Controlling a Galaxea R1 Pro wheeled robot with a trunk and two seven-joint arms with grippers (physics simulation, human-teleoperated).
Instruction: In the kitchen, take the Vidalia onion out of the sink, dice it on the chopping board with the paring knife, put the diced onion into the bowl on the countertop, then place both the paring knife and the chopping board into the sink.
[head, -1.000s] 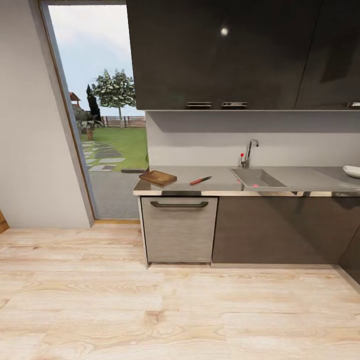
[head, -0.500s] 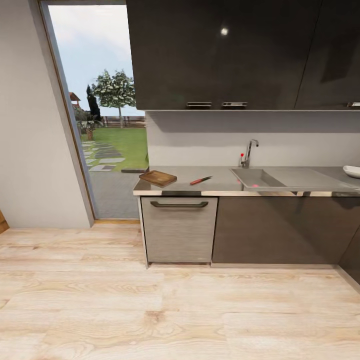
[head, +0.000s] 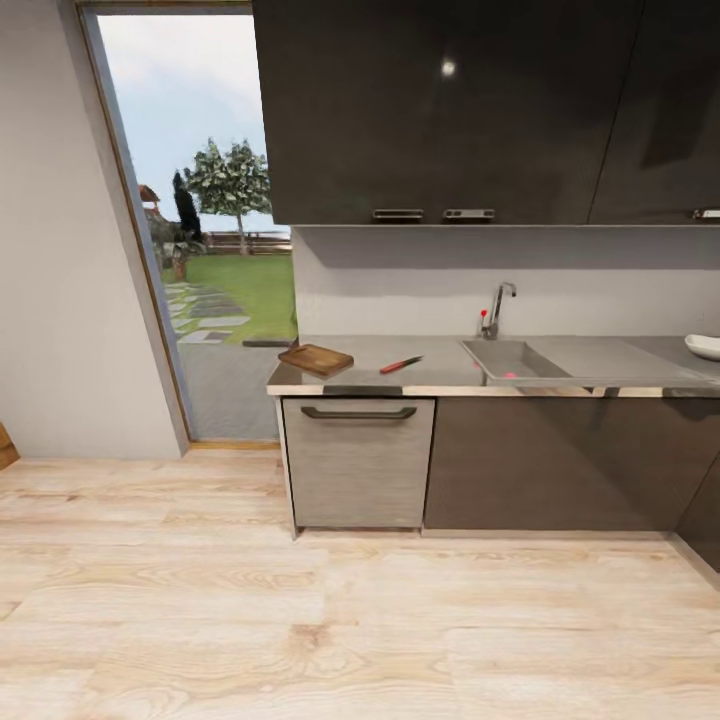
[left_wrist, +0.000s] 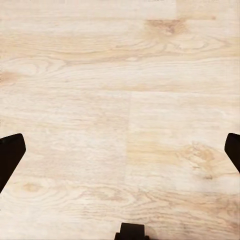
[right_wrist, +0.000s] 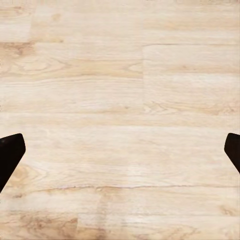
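On the grey countertop (head: 440, 372), chopping board (head: 315, 357) at its left end, paring knife (head: 401, 364) beside it, pink Vidalia onion (head: 511, 374) in the sink (head: 520, 357), white bowl (head: 703, 346) far right, left gripper (left_wrist: 120, 150) and right gripper (right_wrist: 120, 147) spread wide, empty, over the wood floor (head: 300, 620).

You get bright, even daylight from the doorway (head: 200, 230), a small glare spot on the glossy upper cabinets (head: 448, 67), soft shade beneath them on the wall, slightly soft detail throughout, and evenly lit, shadowless floor (left_wrist: 120, 100) in both wrist views.
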